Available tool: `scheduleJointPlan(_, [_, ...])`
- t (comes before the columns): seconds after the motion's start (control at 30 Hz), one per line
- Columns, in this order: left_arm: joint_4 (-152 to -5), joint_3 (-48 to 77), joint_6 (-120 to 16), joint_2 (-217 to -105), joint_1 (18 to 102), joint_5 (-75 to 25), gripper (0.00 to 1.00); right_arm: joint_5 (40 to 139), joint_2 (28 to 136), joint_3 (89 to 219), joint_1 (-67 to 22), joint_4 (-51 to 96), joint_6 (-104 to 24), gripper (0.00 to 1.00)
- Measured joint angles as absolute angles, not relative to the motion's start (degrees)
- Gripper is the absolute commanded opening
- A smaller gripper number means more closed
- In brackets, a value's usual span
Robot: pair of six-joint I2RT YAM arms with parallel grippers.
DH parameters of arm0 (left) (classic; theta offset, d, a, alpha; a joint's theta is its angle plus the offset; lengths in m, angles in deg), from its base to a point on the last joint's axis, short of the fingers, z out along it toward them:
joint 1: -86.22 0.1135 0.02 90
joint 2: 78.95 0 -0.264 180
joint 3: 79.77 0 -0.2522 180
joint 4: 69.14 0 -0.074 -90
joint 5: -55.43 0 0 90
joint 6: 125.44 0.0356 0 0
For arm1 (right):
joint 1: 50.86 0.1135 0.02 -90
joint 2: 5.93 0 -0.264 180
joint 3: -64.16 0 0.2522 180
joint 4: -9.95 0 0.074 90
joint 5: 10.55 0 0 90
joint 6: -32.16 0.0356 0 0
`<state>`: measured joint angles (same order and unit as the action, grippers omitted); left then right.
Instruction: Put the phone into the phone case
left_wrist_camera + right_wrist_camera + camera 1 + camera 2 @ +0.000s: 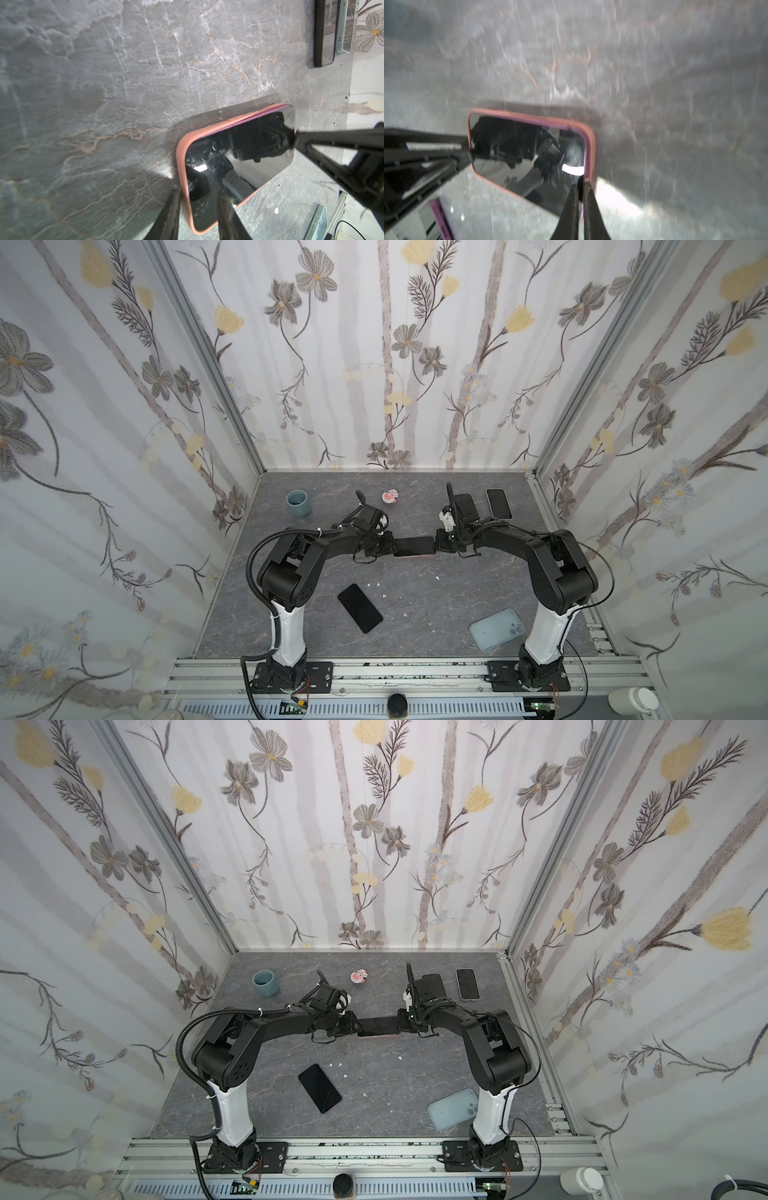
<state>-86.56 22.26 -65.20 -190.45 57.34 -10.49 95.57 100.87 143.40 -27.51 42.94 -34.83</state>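
Note:
The phone (pixel 413 546) (pixel 379 1026) lies screen up inside a salmon-pink phone case (pixel 415 556) (pixel 380 1036) at mid-table, between both grippers. Its purple edge shows above the case rim (pixel 591 145) along one long side and at the right end. My left gripper (pixel 393 546) (pixel 198 192) stands partly open over the case's left end. One finger touches the outside of the rim (pixel 180 162), the other rests on the screen (pixel 239 158). My right gripper (pixel 435 545) (pixel 581 183) is shut, with its tips on the phone's right end beside the rim.
A bare black phone (pixel 360 608) and a light blue case (pixel 497 630) lie near the front. At the back stand a teal cup (pixel 298 503) and a small pink toy (pixel 390 496). Two more phones (pixel 498 504) (pixel 325 33) lie at the back right.

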Motion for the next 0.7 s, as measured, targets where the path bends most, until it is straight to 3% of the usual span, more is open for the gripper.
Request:
scheduleJointPlan(0.27, [-86.54, 22.24, -65.22, -190.52, 57.34, -10.38, 0.33, 93.96, 101.64, 145.21, -27.42, 52.60, -36.08, 0.11])
scheduleJointPlan(0.7, [-86.19, 22.20, -65.20, -190.65, 57.34, -10.10, 0.33, 92.64, 98.62, 147.42, -27.09, 53.73, -36.32, 0.17])
